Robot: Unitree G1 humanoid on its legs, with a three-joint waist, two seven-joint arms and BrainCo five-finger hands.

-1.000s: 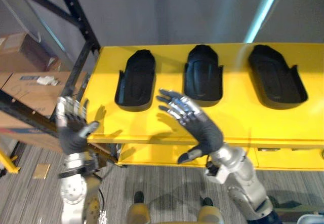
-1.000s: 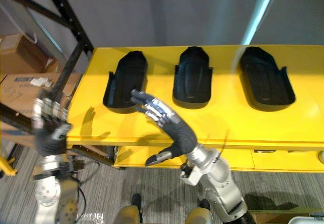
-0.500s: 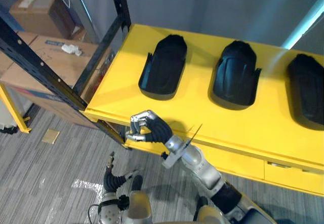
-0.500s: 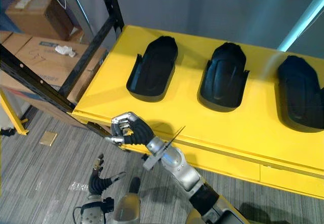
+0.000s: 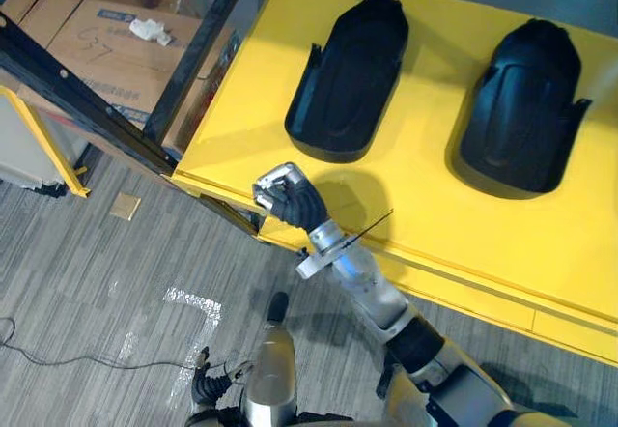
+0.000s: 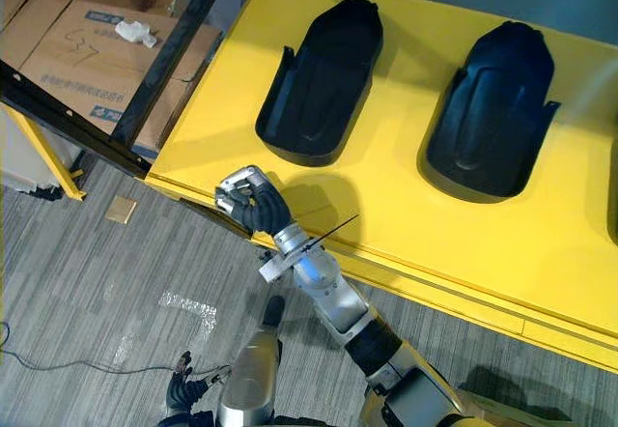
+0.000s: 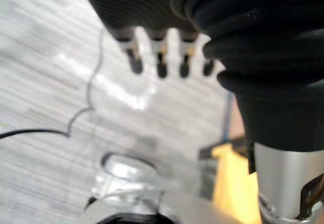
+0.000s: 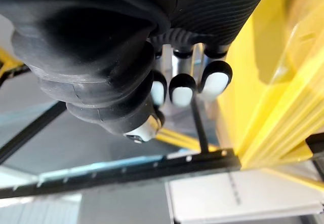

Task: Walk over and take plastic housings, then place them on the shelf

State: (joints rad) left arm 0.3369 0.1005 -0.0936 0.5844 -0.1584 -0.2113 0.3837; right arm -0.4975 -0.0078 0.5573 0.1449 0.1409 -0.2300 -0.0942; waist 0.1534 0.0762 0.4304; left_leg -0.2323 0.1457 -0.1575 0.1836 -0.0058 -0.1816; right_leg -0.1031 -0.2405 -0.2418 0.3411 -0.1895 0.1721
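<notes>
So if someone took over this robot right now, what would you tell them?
Right hand: curled into an empty fist at the front left corner of the yellow table.
Left hand: open, hanging low over the grey carpet floor.
One black moulded plastic housing lies just beyond the right hand, a second housing to its right; both untouched.
Done: robot is at the table.
Left: take each housing and place it on the shelf.

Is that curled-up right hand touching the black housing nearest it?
Apart. The left eye view shows a strip of yellow tabletop between the right hand and the nearest black housing.
</notes>
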